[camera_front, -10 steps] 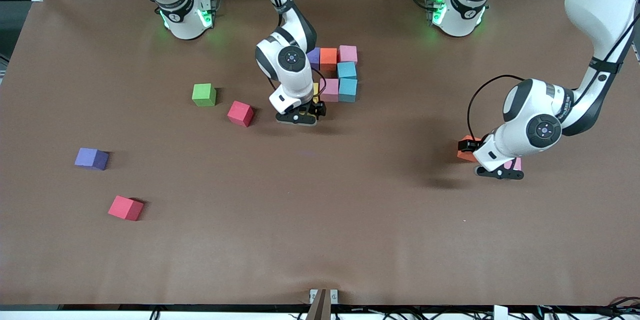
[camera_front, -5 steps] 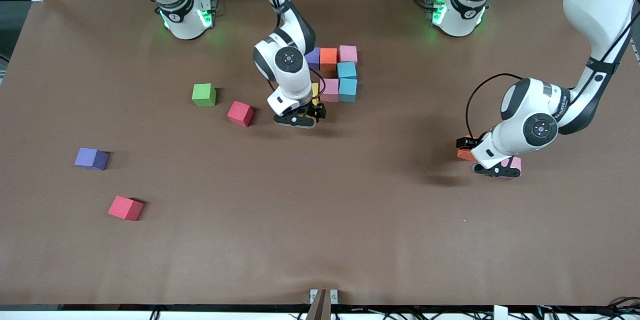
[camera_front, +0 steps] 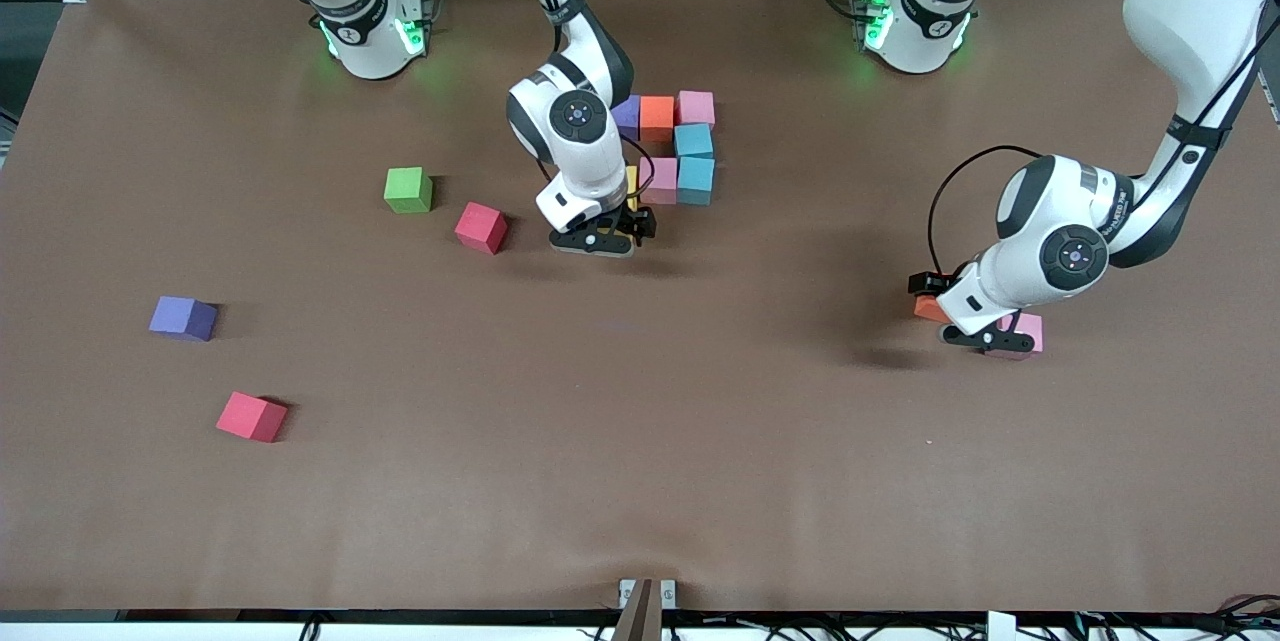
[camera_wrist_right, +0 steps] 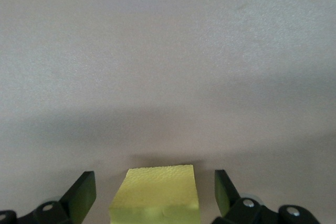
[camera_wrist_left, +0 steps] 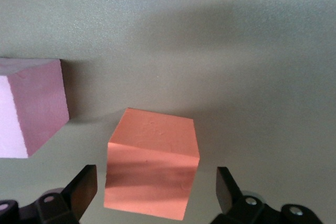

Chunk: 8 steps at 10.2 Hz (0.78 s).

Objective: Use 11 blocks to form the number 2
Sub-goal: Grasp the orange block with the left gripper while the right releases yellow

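We see the left pincer (camera_wrist_left: 152,195) wide open, low over an orange block (camera_wrist_left: 152,169) at the left arm's end of the desk (camera_front: 640,441). Its fingers (camera_wrist_left: 84,190) stand on both sides of the block and do not touch it. A pink block (camera_front: 1028,329) sits just beside the orange one.

We see the right pincer (camera_wrist_right: 152,195) wide open too, around a yellow block (camera_wrist_right: 156,192) without squeezing it. This block sits at the edge of the started number 2 (camera_front: 680,146), where purple, orange, pink and blue blocks touch.

A green cube (camera_front: 408,189) and a red block (camera_front: 481,226) sit near it.
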Each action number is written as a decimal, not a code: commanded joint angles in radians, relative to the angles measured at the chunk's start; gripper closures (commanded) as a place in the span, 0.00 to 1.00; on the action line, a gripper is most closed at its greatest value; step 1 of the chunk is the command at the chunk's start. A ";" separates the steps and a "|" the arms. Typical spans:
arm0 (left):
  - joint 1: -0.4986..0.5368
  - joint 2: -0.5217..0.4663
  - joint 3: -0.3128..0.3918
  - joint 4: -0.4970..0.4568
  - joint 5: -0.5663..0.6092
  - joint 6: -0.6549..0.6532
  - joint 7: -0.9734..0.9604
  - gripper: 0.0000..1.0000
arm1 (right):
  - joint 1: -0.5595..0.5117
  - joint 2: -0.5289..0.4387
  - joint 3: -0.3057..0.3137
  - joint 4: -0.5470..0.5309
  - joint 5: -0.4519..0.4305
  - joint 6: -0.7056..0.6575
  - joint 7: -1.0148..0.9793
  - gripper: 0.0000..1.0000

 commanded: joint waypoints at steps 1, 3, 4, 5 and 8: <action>0.011 0.011 -0.007 -0.009 0.042 0.021 0.008 0.00 | -0.046 -0.016 0.023 0.095 0.003 -0.165 -0.050 0.00; 0.011 0.018 -0.007 -0.009 0.042 0.021 0.008 0.00 | -0.066 -0.045 0.023 0.098 0.003 -0.194 -0.121 0.00; 0.011 0.018 -0.007 -0.009 0.042 0.023 -0.001 0.27 | -0.077 -0.065 0.023 0.097 0.003 -0.222 -0.135 0.00; 0.009 0.018 -0.007 -0.009 0.042 0.023 -0.009 0.47 | -0.090 -0.094 0.023 0.091 0.003 -0.244 -0.161 0.00; 0.002 0.015 -0.010 0.000 0.036 0.020 -0.063 0.52 | -0.173 -0.183 0.023 0.083 0.003 -0.349 -0.329 0.00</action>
